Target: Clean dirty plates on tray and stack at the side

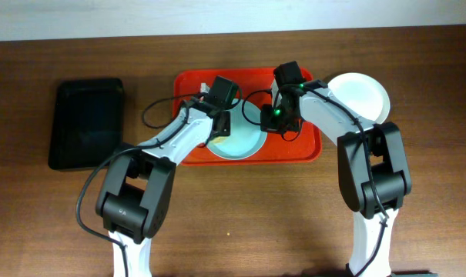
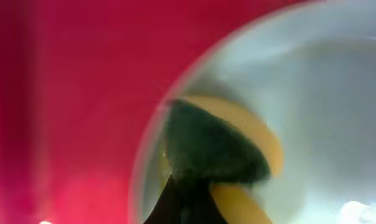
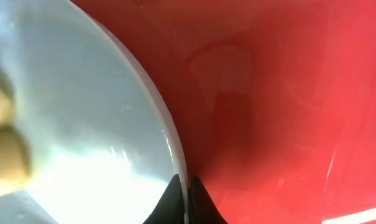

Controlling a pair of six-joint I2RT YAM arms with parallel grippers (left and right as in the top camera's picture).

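Note:
A pale blue-green plate [image 1: 244, 142] lies on the red tray [image 1: 303, 144]. My left gripper [image 1: 220, 125] is shut on a green-and-yellow sponge [image 2: 212, 146] and presses it on the plate's left inner side [image 2: 324, 93], over the tray [image 2: 69, 93]. My right gripper [image 1: 273, 121] is shut on the plate's right rim [image 3: 183, 193], one finger inside the plate [image 3: 82, 93] and one over the tray [image 3: 287, 112]. The sponge shows blurred at the left of the right wrist view [image 3: 1, 146]. A white plate [image 1: 361, 96] lies on the table to the right of the tray. No third plate shows.
A smaller black tray [image 1: 86, 123] lies on the brown table at the left. Both arms' cables loop over the red tray's back half. The table's back edge meets a pale wall.

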